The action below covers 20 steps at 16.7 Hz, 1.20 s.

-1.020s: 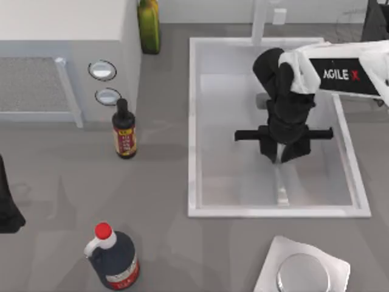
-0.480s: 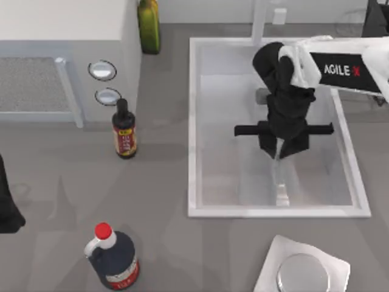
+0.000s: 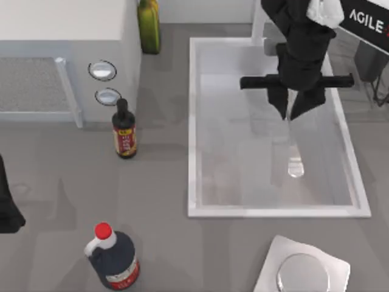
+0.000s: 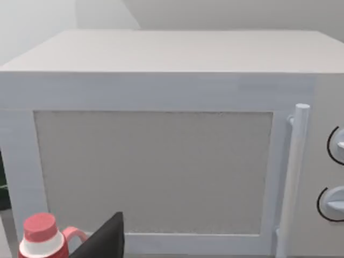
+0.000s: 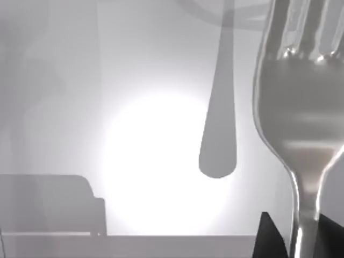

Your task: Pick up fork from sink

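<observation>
Silver metal fork [image 5: 298, 107] hangs in the right gripper [image 3: 296, 112], clamped between the black fingers [image 3: 276, 100] by its thin neck, tines away from the wrist camera. In the right wrist view the four tines are cut off by the frame edge; polished, curved shoulder; its dark shadow lies on the basin floor. From the top the fork is a faint translucent streak, handle end widening into a rounded tab, hard to make out against the white. It is lifted clear of the sink [image 3: 193, 121] floor, over the basin's far right part, near the faucet post [image 3: 260, 21].

Sink is a large rectangular white basin, raised pale rim, smooth floor. Rest of the basin is bare, open room all round the gripper; right rim is close.

Left gripper [image 3: 7, 201] sits parked at the worktop's left edge, mostly cut off, a black wedge; can't tell if it's open or closed.

Grey matte worktop [image 3: 158, 194]. White boxy microwave [image 4: 161, 134] at the far left corner, bar handle, two round knobs. Green bottle [image 3: 149, 24] at the far edge, small dark sauce bottle [image 3: 124, 131] left of the sink, dark red-capped jug [image 3: 112, 258] at the near edge. White square plate with a round metal disc [image 3: 302, 271] at the near right, partly cut off.
</observation>
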Each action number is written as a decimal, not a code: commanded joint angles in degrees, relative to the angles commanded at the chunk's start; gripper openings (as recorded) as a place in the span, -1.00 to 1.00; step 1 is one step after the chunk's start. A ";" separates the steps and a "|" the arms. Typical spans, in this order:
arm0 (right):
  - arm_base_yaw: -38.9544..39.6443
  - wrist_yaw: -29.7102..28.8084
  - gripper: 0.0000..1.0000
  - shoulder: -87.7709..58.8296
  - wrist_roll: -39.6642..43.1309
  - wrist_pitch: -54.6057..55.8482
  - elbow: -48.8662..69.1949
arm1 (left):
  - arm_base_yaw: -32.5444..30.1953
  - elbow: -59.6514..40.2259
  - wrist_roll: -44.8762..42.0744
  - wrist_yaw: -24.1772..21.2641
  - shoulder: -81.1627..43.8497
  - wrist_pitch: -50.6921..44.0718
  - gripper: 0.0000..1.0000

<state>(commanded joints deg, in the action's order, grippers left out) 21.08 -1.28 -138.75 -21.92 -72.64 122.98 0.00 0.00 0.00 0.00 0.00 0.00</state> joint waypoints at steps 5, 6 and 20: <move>-0.05 0.02 -1.00 1.30 0.06 -2.31 1.84 | 0.00 0.00 0.00 0.00 0.00 0.00 1.00; 0.03 0.04 -1.00 1.17 -0.01 -2.15 1.75 | 0.00 0.00 0.00 0.00 0.00 0.00 1.00; -23.29 1.20 -1.00 36.22 23.39 -5.65 -31.95 | 0.00 0.00 0.00 0.00 0.00 0.00 1.00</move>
<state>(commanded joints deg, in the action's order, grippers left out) -2.22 -0.07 -102.52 1.47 -78.29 91.03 0.00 0.00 0.00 0.00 0.00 0.00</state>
